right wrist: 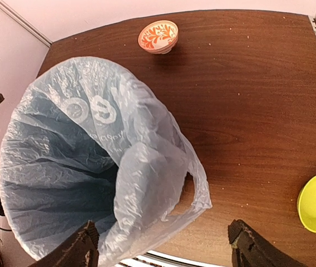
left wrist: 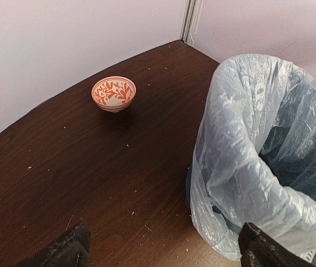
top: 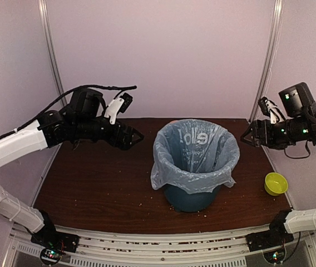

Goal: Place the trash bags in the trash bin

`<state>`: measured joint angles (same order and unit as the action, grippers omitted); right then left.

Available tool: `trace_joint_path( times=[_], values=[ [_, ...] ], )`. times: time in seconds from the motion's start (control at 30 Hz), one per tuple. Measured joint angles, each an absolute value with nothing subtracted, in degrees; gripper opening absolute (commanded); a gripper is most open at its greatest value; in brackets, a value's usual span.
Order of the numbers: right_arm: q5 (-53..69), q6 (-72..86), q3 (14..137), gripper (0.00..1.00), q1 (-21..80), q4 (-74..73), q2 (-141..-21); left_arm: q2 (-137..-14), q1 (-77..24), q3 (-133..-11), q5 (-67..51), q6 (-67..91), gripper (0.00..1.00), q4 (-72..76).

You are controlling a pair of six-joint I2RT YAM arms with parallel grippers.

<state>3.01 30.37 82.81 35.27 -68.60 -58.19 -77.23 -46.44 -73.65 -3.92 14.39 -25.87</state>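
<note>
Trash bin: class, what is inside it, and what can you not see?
The grey-blue trash bag lines the trash bin, its top folded over the rim. The bag covers the inner walls and floor.

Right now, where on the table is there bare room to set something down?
Widest: left of the bin, out to the table edge, nearer than the red bowl. Smaller: between bin and green bowl. Bin and bag crowd the middle.

Thin, crinkly translucent plastic bag (right wrist: 91, 167); smooth plastic bin (top: 191, 197); dark, wood-grain table (left wrist: 91, 167), speckled with crumbs.
</note>
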Motion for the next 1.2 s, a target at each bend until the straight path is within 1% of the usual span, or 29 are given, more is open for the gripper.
trace_joint_path(
  times=[0.13,0.33,0.43,0.63,0.77,0.9,1.03,1.1,1.2],
  values=[
    [4.4,32.0,76.9,0.81,35.2,-68.8,-52.7,-74.1,-46.4,-70.6,-5.1,13.6,0.94,-26.7],
    [11.0,36.2,66.6,0.77,35.2,-67.8,-46.3,-73.9,-46.4,-70.3,-7.7,14.2,0.90,-26.8],
    [12.9,36.1,64.3,0.74,35.2,-67.1,-45.1,-73.1,-46.4,-68.5,-9.8,14.8,0.90,-25.3],
    [16.3,35.6,56.6,0.73,35.2,-62.4,-43.5,-71.7,-46.4,-66.1,-11.7,16.3,0.90,-25.3],
    [20.0,34.0,50.3,0.73,35.2,-55.5,-43.9,-69.9,-46.4,-65.8,-11.7,17.1,0.90,-25.2],
    [24.8,32.5,46.0,0.73,35.3,-46.6,-46.7,-67.5,-46.4,-65.9,-11.5,17.3,0.90,-25.3],
    [27.3,32.2,43.9,0.72,35.6,-35.6,-53.2,-65.2,-46.4,-65.9,-10.6,17.3,0.90,-25.9],
    [27.5,31.4,44.7,0.72,36.2,-31.2,-58.1,-64.3,-46.4,-65.9,-10.0,17.3,0.91,-26.7],
    [27.3,30.0,48.6,0.72,37.0,-24.5,-68.4,-63.0,-46.4,-65.9,-8.6,17.3,0.91,-28.1]
  ],
)
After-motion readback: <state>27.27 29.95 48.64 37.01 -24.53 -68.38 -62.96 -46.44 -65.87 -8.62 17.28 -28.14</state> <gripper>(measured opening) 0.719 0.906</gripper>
